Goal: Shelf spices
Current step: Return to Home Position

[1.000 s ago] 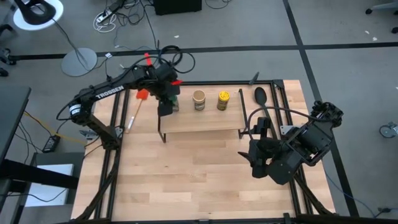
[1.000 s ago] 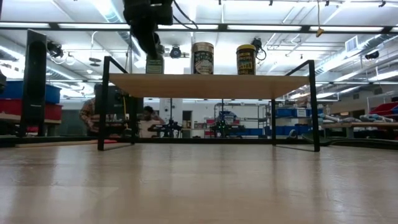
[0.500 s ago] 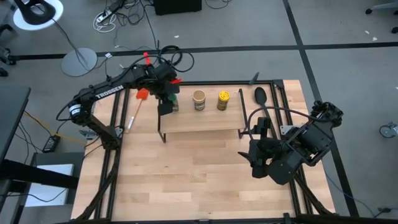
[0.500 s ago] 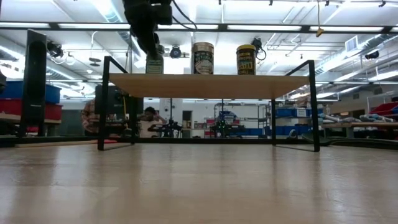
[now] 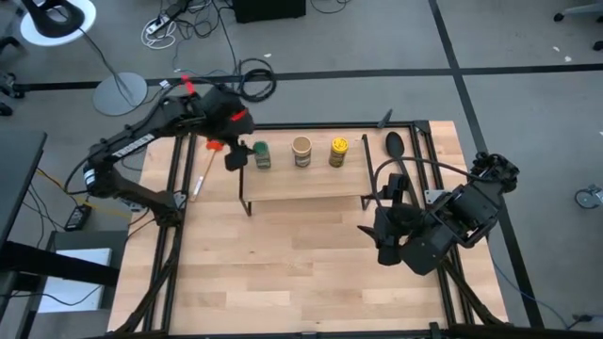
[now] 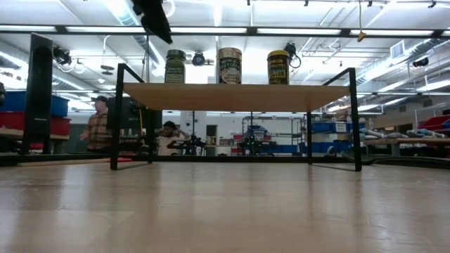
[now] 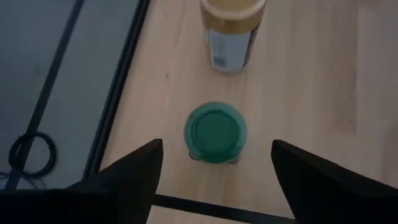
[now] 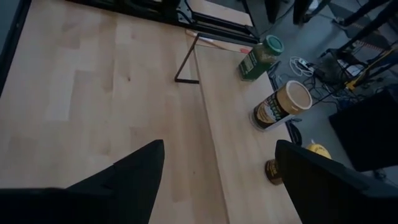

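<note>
We have pulled our left pincer (image 7: 217, 144) up and away from the green-lidded small cylindrical spice jar (image 5: 262, 154); its fingers gape wide and empty just beside it. That jar stands upright on the low light-wood shelf on black wire legs (image 5: 306, 185), in a row with the tan-lidded jar (image 5: 301, 151) and the yellow-lidded jar (image 5: 337, 151). Our right pincer (image 8: 219, 145) hangs spread wide, empty, over the wooden counter (image 5: 283, 273).
</note>
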Available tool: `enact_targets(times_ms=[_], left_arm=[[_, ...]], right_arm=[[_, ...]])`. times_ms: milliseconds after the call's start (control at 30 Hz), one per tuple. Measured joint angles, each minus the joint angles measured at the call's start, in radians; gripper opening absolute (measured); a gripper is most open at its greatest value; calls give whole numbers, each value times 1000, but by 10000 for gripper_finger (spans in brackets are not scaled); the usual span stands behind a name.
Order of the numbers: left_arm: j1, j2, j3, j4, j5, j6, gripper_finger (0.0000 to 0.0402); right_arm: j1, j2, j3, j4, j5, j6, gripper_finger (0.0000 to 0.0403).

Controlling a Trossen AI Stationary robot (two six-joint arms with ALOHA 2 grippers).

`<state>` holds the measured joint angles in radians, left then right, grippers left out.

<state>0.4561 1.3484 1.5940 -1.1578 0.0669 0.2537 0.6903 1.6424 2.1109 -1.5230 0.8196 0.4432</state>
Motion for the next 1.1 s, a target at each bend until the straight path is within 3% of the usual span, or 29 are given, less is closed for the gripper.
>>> enact_targets(times_ms=[267, 567, 700, 900, 1100], left_arm=[[-55, -120, 0, 99, 19, -80, 305], [-141, -317, 0, 218, -75, -161, 304], [-157, -432, 0, 218, -116, -179, 298], [-158, -615, -14, 189, -151, -208, 285], [-157, -813, -127, 157, -212, -252, 266]], right_arm=[[-32, 0, 0, 3, 8, -27, 305], [-31, -6, 0, -2, 201, -104, 304], [-30, -27, 0, -34, 261, -105, 286], [-26, -80, 0, -49, 288, -105, 201], [-12, -133, 0, -48, 298, -145, 43]])
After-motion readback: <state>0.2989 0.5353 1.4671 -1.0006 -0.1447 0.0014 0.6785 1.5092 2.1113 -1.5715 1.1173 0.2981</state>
